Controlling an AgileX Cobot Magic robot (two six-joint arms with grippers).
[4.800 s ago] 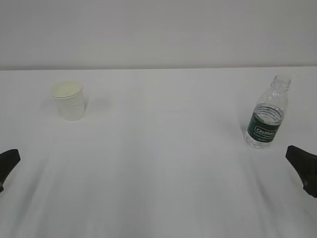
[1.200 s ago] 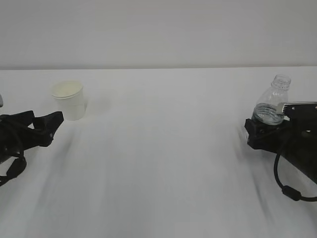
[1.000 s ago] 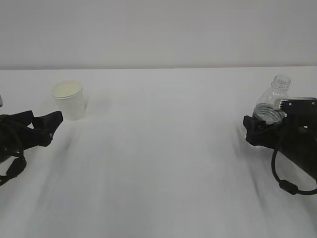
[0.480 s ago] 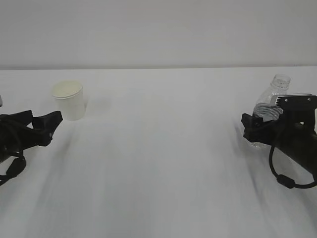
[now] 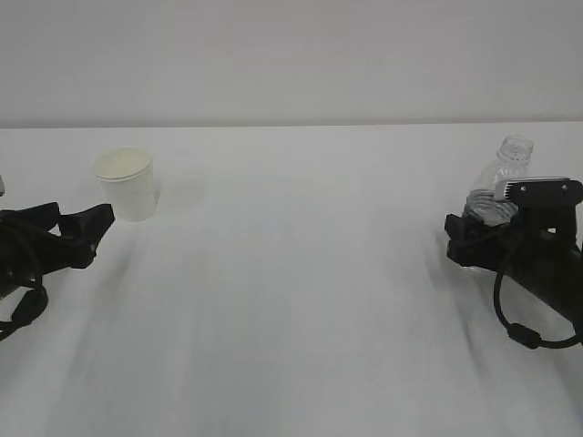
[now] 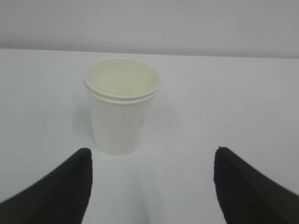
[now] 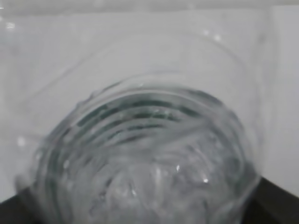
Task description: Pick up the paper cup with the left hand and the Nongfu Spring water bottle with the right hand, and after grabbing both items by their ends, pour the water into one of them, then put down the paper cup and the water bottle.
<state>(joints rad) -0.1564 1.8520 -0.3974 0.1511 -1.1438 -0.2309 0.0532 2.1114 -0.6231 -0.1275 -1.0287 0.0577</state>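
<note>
So the paper cup (image 5: 126, 183) stands upright on the far left of the table (image 5: 291, 273). The left pincer (image 6: 152, 184) sits just on the near side of it, spread wide and holding nothing. From the wrist view the cup is dead ahead but a bit left of the middle of the gap, so that arm probably wants a small nudge left before pushing in.

Over on the right, the water bottle (image 5: 496, 196) stands upright with its open neck pointing up. The right pincer (image 5: 474, 238) is wrapped around its lower body, right up against it. I can't tell if it's actually clamped yet.
</note>
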